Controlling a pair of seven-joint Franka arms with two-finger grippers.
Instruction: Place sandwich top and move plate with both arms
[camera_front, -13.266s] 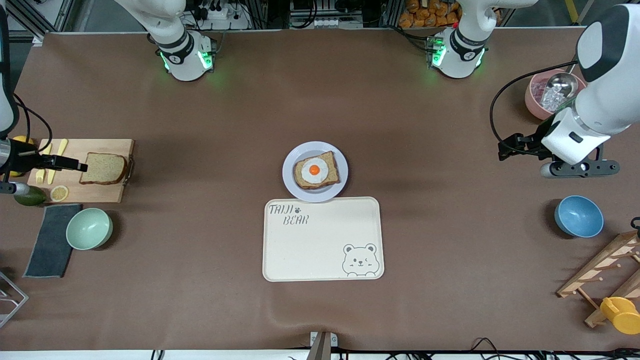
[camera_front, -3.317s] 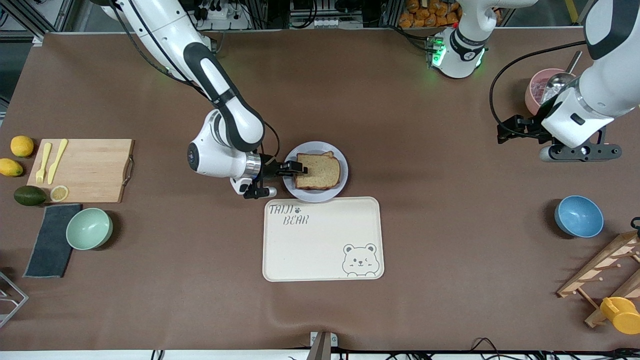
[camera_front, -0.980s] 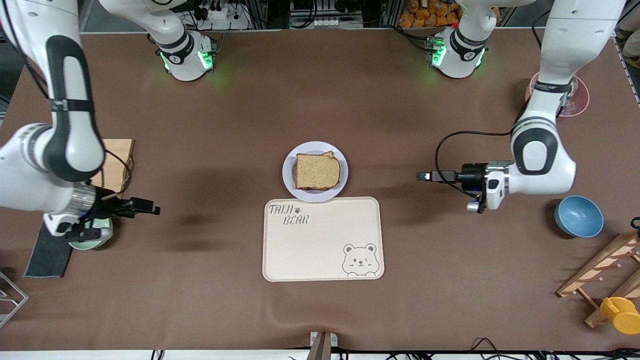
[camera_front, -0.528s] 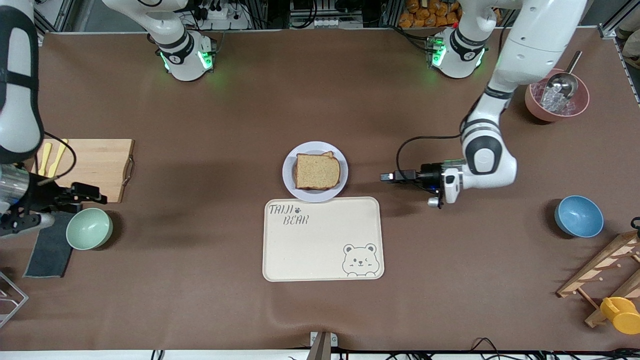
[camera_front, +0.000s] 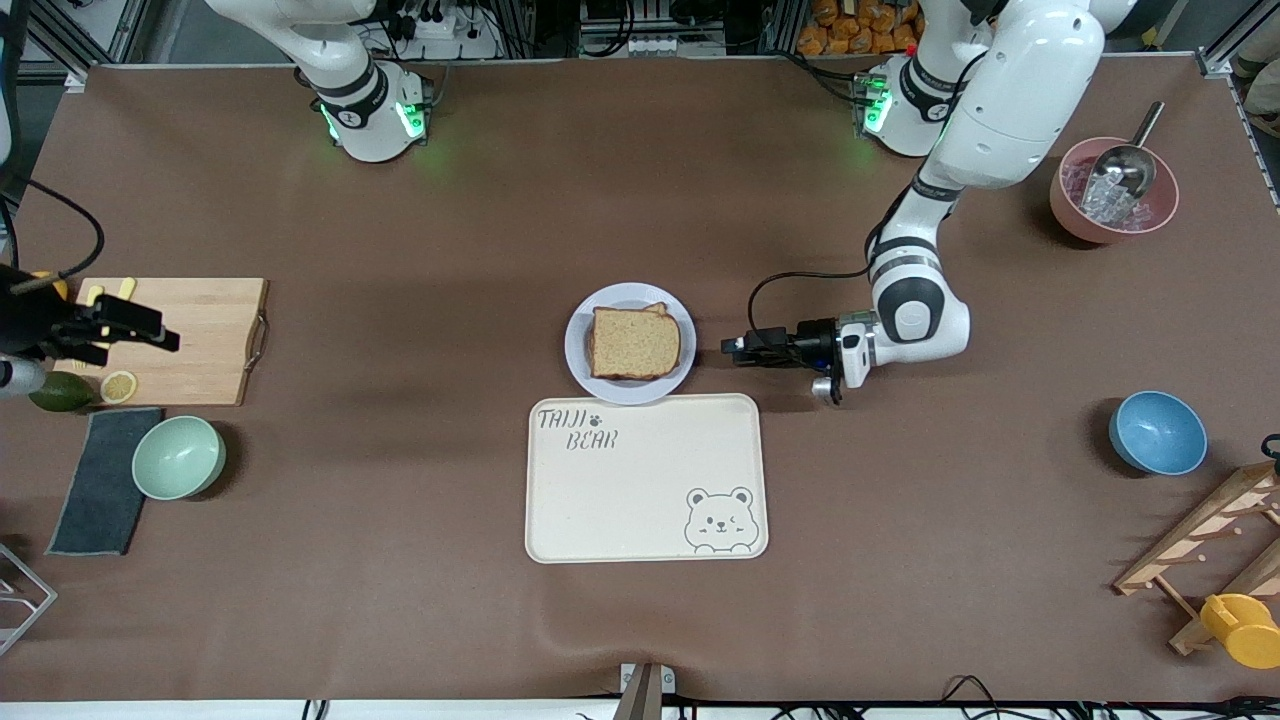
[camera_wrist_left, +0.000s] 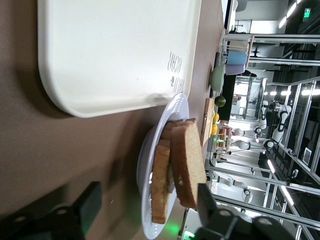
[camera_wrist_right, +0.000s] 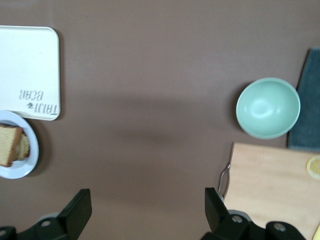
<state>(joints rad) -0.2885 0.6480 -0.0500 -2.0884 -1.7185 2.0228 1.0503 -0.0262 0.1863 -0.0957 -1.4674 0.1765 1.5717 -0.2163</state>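
The sandwich top (camera_front: 635, 342), a brown speckled slice, lies flat on the sandwich on the small pale plate (camera_front: 580, 345) at mid-table. My left gripper (camera_front: 733, 348) hovers low beside the plate on the left arm's side, a short gap from its rim, fingers open. In the left wrist view the plate (camera_wrist_left: 148, 155) and the sandwich top (camera_wrist_left: 189, 162) sit in line with the gap of the left gripper (camera_wrist_left: 147, 204), untouched. My right gripper (camera_front: 160, 335) is open over the wooden cutting board (camera_front: 205, 350), holding nothing. The right gripper (camera_wrist_right: 147, 205) shows bare table between its fingers.
A cream bear tray (camera_front: 645, 480) lies just nearer the camera than the plate, touching it. A green bowl (camera_front: 178, 457) and dark cloth (camera_front: 95, 490) sit near the cutting board. A blue bowl (camera_front: 1157, 432), pink ice bowl (camera_front: 1113, 195) and wooden rack (camera_front: 1210, 545) stand at the left arm's end.
The left gripper has slid in toward the plate and its fingers have narrowed slightly. The right gripper has drawn back from the green bowl to over the cutting board.
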